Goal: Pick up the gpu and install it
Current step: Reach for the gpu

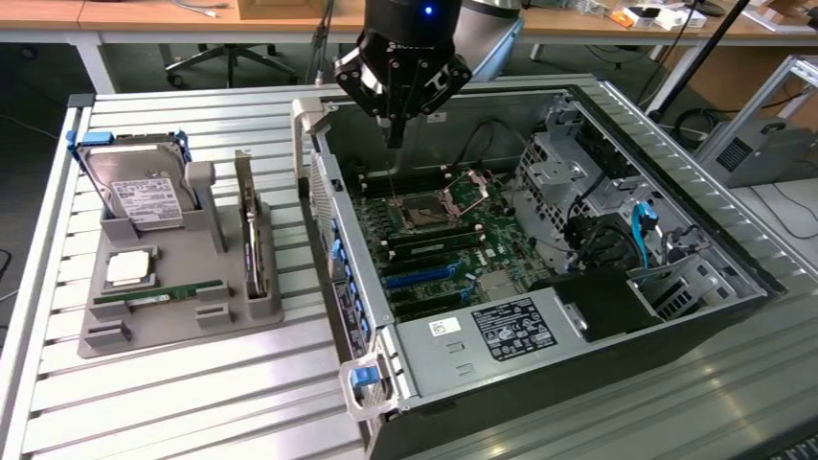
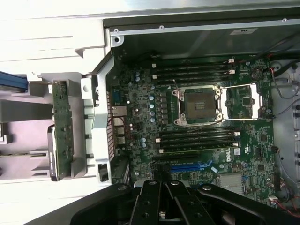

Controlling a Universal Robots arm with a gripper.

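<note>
We see our gripper [image 1: 394, 134] with fingers pressed together on nothing, hovering above the open computer case [image 1: 576, 402], gpu [image 1: 256, 244] standing on edge in the grey holder [image 1: 153, 333] beside it

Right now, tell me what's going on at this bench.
A robot arm's gripper hangs over the open computer case, above the motherboard, with its jaws shut and holding nothing. The gpu stands on edge in the grey holder beside the case, at the exterior view's left, not yet picked up. A hard drive and a memory stick sit in the same holder.
</note>
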